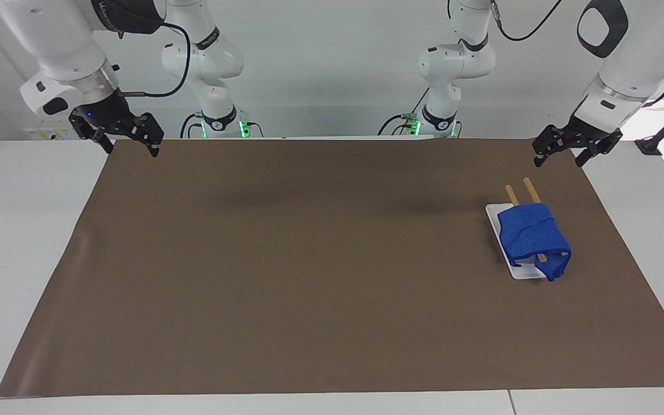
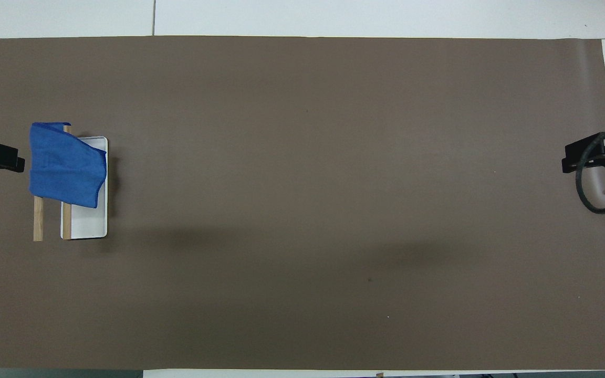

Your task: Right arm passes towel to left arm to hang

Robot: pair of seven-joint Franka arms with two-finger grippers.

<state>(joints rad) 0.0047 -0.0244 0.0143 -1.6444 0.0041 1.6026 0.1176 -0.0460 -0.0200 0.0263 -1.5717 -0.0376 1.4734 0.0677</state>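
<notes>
Royal-blue and soft, the hand-sized cloth towel [image 1: 532,237] hangs draped over two pale wooden rails [image 1: 530,188] of a rack standing on a white rectangular base tray [image 2: 90,224], at the left arm's end of the brown table mat [image 1: 309,259]. The rails' long axis runs from the robots outward, and the towel covers the stretch of them farther from the robots, a thin blue loop [image 1: 557,269] dangling at its outermost corner. The black two-finger left gripper [image 1: 559,154] of the white left arm hovers over the mat's corner close to the rack, fingers spread and empty; the rack lies farther from the robots than that corner. The black right gripper [image 1: 130,147], marked by a small blue wrist light, hangs over the mat's corner at the right arm's end, well apart from the towel, fingers likewise parted and empty. The left arm is plainly the nearer (the hanging appears already done, so no further move looks called for). Count: one towel, one rack with two rails, one tray, two arms.
</notes>
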